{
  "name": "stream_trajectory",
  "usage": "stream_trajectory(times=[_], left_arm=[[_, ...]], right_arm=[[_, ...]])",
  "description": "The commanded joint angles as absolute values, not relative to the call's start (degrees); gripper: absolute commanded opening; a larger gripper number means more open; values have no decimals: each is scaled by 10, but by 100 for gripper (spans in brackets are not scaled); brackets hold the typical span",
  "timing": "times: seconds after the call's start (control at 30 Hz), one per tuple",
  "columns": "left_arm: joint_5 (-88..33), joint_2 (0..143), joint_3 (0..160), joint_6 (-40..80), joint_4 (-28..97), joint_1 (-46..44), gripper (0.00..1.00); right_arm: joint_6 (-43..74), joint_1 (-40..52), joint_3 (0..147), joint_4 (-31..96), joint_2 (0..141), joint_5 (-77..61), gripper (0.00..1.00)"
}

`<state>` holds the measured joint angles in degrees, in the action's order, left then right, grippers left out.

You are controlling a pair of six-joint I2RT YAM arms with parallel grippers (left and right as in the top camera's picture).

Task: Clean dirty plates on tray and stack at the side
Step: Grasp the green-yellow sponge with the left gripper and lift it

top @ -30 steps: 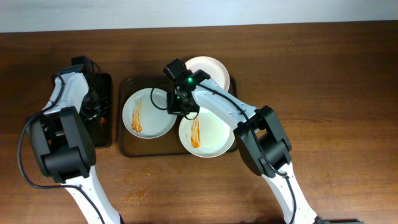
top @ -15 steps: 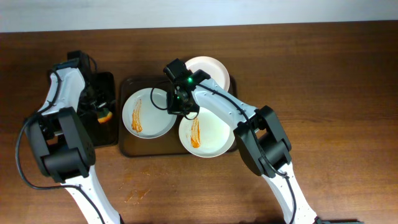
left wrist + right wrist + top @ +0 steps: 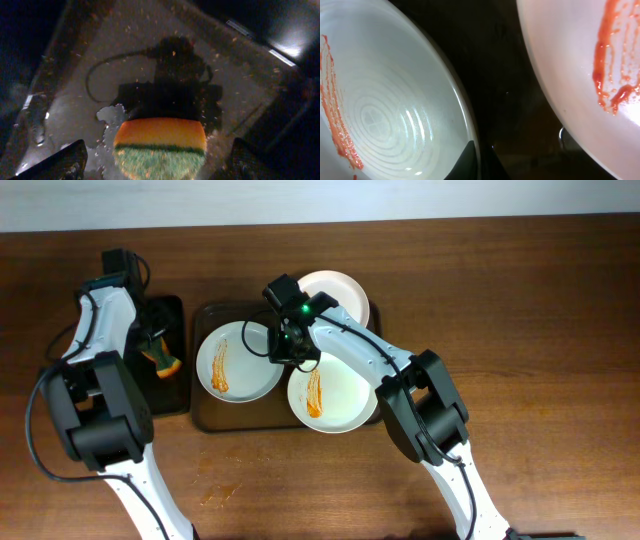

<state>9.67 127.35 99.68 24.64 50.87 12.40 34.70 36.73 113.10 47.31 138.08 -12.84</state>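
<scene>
A dirty plate with a ketchup streak lies on the left of the brown tray. My right gripper is shut on that plate's right rim, one finger inside the plate and one outside. A second ketchup-streaked plate sits at the tray's right front. A clean white plate rests at the tray's back right corner. My left gripper hangs open over the black basin. An orange and green sponge lies free between its fingers on the wet basin floor.
The black basin stands just left of the tray and holds a little water and crumbs. A smear marks the wooden table in front of the tray.
My left gripper has opened and let go of the sponge, which now lies in the basin, and the left arm has drawn back a little. The right gripper has not moved.
</scene>
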Motion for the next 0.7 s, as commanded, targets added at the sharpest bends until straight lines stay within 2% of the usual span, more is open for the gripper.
stream_trajectory(times=[0.0, 0.13, 0.17, 0.2, 0.43, 0.57, 0.6, 0.63, 0.67], left_arm=[[93, 1317, 1002, 244, 506, 128, 78], [88, 1322, 1002, 244, 499, 128, 45], [88, 1322, 1002, 244, 497, 128, 29], [88, 1322, 1002, 244, 494, 128, 1], [88, 1321, 1012, 224, 494, 128, 1], [88, 1312, 1059, 211, 534, 129, 1], [88, 1312, 1075, 211, 551, 129, 37], [88, 1312, 1095, 211, 573, 129, 98], [88, 1312, 1109, 211, 589, 129, 99]], right_arm=[[348, 371, 1135, 471, 1392, -113, 5], [348, 371, 1135, 471, 1392, -113, 5], [348, 371, 1135, 471, 1392, -113, 5], [348, 371, 1135, 471, 1392, -113, 5], [348, 370, 1135, 471, 1392, -113, 5], [348, 371, 1135, 468, 1392, -113, 5], [348, 371, 1135, 467, 1392, -114, 5], [348, 371, 1135, 467, 1392, -114, 5], [348, 370, 1135, 467, 1392, -114, 5]])
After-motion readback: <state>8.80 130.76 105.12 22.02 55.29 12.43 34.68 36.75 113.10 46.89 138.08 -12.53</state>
